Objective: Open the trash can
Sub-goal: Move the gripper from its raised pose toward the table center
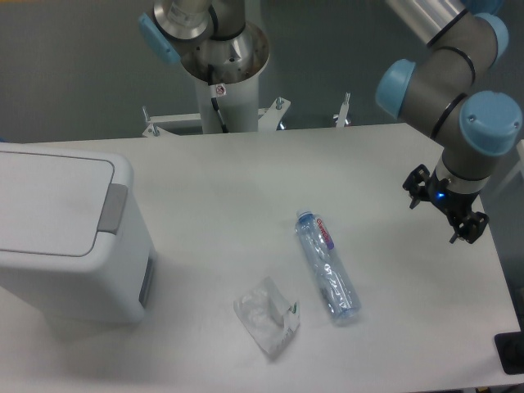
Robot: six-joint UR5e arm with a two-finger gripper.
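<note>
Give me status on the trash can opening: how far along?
Done: nothing visible. The trash can sits at the table's left with its lid flat and closed, grey push tab untouched. In hand: nothing; the gripper hangs empty at the right edge, past the plastic bottle. Left: cross over, press the tab.

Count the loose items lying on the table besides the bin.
2: a bottle lying on its side right of centre, and a crumpled clear wrapper near the front edge, left of the bottle. The bin could hide something behind it.
</note>
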